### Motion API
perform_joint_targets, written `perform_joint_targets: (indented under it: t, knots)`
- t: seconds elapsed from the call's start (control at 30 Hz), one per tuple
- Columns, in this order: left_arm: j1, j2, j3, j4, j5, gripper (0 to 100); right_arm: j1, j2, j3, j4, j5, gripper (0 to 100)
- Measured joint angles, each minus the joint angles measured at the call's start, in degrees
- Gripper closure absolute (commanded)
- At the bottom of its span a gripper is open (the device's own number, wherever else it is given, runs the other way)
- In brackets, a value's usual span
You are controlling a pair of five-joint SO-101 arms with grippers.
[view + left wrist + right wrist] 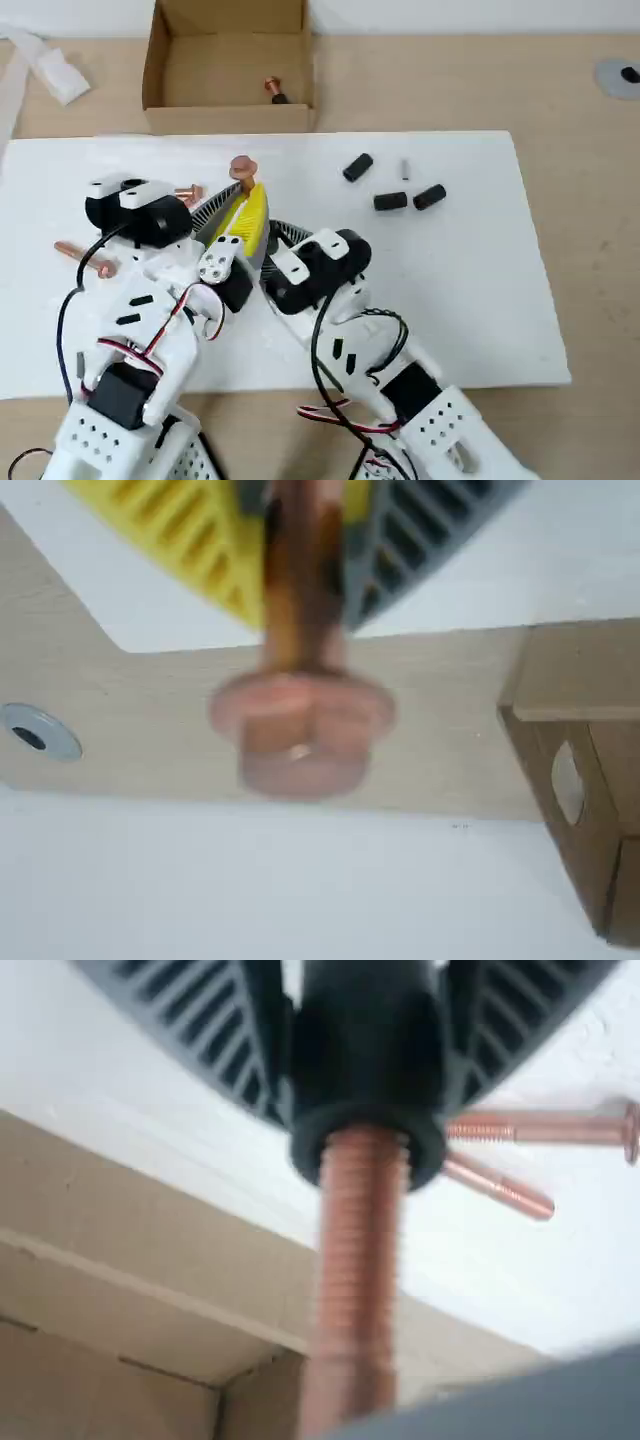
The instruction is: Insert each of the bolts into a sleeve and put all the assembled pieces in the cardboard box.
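Left gripper (300,580) clamps the shank of a copper bolt (300,730), head outward. Right gripper (365,1030) is closed round a black sleeve (365,1130). They meet nose to nose near the white board's (480,330) far edge, evidently to feed thread into bore. Spare sleeves (390,201) lie toward its far right corner. The cardboard box (150,80) beyond holds one finished piece (273,90).

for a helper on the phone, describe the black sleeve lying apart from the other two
On the white board, look near its far edge, right of the cardboard box. Of the three lying there, yours is the lone black sleeve nearest the box, left of the close pair.
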Motion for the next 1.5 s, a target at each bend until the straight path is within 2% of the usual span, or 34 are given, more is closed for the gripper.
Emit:
perform_joint_targets:
  t: [0.37, 0.63, 0.77, 1.1, 1.5]
  knots:
    - [0.0, -0.5, 0.0, 2.5, 0.3, 99, 0.0, 0.0, 0.1, 0.0, 0.0, 98.9]
    - [0.2, -0.5, -2.1, 6.9, -5.8, 99, -0.2, 0.1, 0.1, 0.1, 0.0, 98.9]
    - [0.2, -0.5, -2.7, 7.9, -6.1, 91, -0.2, 0.1, 0.1, 0.1, 0.0, 98.9]
    - [0.3, 0.0, -9.3, 19.9, -6.1, 86, -0.2, 0.0, 0.0, 0.0, 0.0, 98.9]
    - [0.3, 0.0, -16.6, 28.8, -6.1, 85, 0.5, 0.0, 0.1, 0.1, -0.1, 98.9]
